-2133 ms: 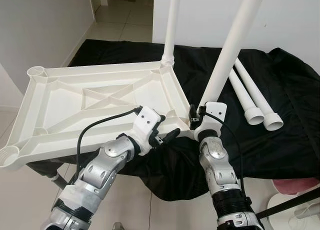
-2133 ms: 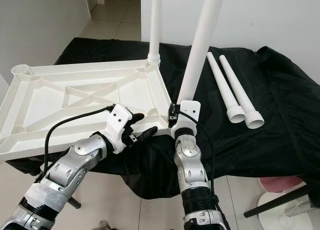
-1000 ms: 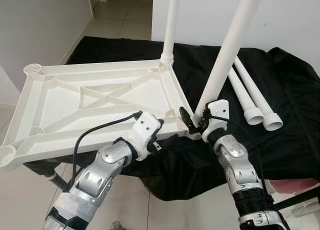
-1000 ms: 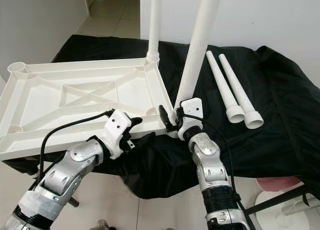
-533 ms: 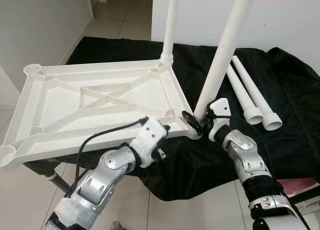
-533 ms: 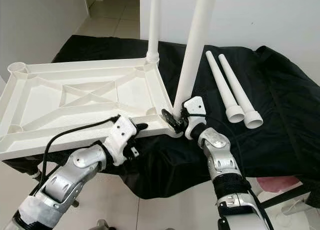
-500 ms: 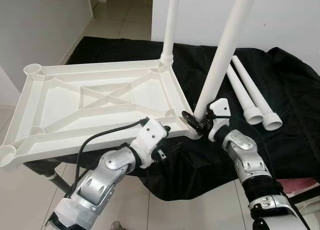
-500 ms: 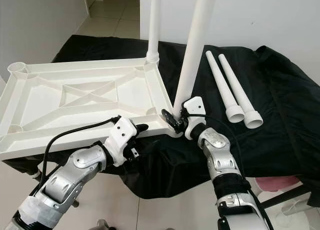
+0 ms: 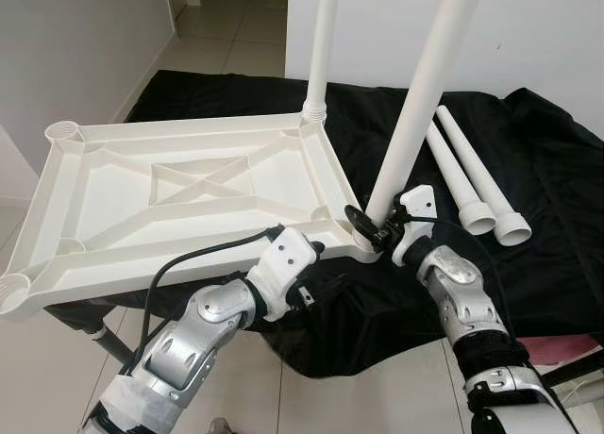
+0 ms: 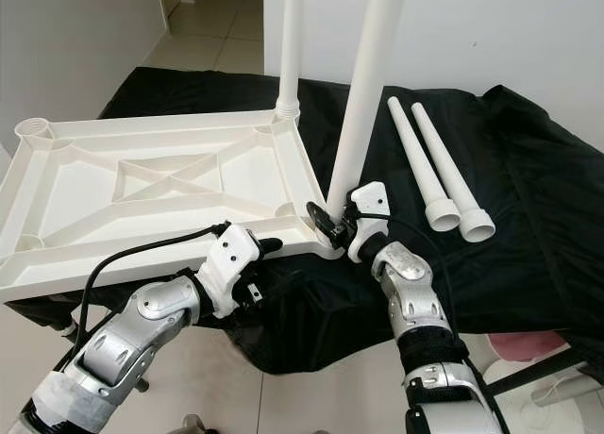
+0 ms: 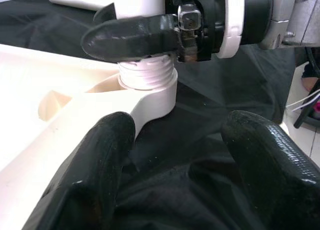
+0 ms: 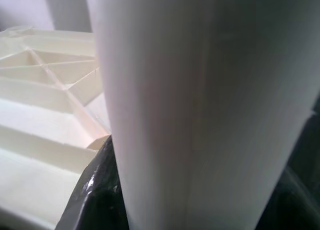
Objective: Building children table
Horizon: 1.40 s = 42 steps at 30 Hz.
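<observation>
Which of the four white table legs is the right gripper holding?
The near upright white leg at the tabletop's front corner, inside the right gripper; not the far one.

Near table leg (image 9: 415, 104): top cut off at 12 o'clock; surface blurred in right wrist view. Far table leg (image 9: 323, 38): top cut off likewise. Left gripper (image 11: 175, 155): one finger (image 9: 314, 248) shows past the tabletop (image 9: 113, 236) rim, the other against the black cloth.
</observation>
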{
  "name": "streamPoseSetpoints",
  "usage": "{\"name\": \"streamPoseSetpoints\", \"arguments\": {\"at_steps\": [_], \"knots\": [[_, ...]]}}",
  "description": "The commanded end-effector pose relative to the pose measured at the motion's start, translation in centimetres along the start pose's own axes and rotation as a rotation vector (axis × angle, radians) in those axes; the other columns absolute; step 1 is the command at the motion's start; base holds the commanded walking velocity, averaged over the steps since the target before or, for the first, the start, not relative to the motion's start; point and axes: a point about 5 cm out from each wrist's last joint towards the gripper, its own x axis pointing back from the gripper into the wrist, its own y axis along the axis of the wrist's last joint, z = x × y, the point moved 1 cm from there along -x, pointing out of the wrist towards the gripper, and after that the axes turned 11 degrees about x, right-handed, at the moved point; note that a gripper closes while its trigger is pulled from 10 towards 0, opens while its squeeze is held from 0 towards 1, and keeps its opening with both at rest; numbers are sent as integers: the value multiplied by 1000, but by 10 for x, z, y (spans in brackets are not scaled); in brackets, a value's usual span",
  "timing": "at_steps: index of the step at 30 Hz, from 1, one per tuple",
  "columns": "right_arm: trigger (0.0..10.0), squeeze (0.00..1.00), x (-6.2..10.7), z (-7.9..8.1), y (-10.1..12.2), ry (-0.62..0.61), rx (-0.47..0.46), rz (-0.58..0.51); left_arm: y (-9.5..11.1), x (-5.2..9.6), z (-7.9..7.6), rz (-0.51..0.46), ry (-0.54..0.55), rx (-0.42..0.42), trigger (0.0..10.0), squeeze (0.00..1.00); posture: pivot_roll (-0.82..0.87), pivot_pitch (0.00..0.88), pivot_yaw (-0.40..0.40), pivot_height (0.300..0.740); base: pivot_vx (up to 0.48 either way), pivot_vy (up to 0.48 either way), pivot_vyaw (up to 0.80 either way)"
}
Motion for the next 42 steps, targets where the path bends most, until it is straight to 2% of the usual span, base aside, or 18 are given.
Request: {"name": "streamPoseSetpoints", "arguments": {"at_steps": [1,2,3,5,8,11,12,14,17,20,23,33,34,35,36,38,39,42], "knots": [[10000,0,3,-2,-4,-69,-4,30,-2,1,-7,24,-57,-4,10000,0,11,51,-37,740,0,0,0],[10000,0,6,-1,-3,-135,-28,31,-3,1,-8,28,-62,-2,10000,0,13,54,-38,740,0,0,0],[10000,0,6,-1,-3,-135,-28,31,-3,1,-8,28,-62,-2,10000,0,13,54,-38,740,0,0,0],[10000,0,9,1,-2,-211,-52,34,-3,2,-8,32,-65,1,10000,0,13,56,-38,740,0,0,0],[10000,0,10,2,-2,-240,-57,34,-3,2,-8,33,-65,1,10000,0,12,56,-37,740,0,0,0],[10000,0,14,3,-2,-439,-66,85,-4,3,-8,36,-66,2,10000,0,12,57,-35,740,0,0,0],[10000,0,15,8,-3,-563,-121,112,-4,2,-8,36,-64,5,10000,0,10,57,-32,740,0,0,0],[10000,0,14,11,-4,-605,-146,125,-4,2,-8,35,-64,6,10000,0,10,57,-31,740,0,0,0],[10000,0,9,25,3,-640,-145,127,-4,2,-9,35,-69,8,10000,0,6,54,-27,740,0,0,0],[10000,0,5,33,7,-595,-153,114,-4,1,-10,36,-71,8,10000,0,5,50,-30,740,0,0,0],[10000,0,6,32,8,-574,-135,111,-4,1,-9,37,-72,9,10000,0,3,46,-34,740,0,0,0],[10000,0,6,29,10,-613,-110,132,-3,1,-6,32,-56,3,10000,0,11,35,-37,740,0,0,0],[10000,322,6,28,11,-613,-130,121,-3,1,-6,33,-55,2,10000,0,16,30,-38,740,0,0,0],[10000,322,6,28,11,-613,-130,121,-3,1,-6,33,-55,2,10000,0,16,30,-38,740,0,0,0],[10000,1000,7,26,13,-611,-130,110,-4,1,-6,33,-55,-3,10000,0,23,24,-41,740,0,0,0],[10000,1000,9,22,15,-609,-120,91,-3,1,-5,28,-49,-22,10000,0,28,12,-47,740,0,0,0],[10000,898,9,21,16,-606,-110,90,-3,1,-4,27,-44,-25,10000,0,28,12,-47,740,0,0,0],[10000,898,9,20,16,-562,-113,84,-1,0,-2,20,-33,-26,10000,0,35,3,-59,740,0,0,0]]}}
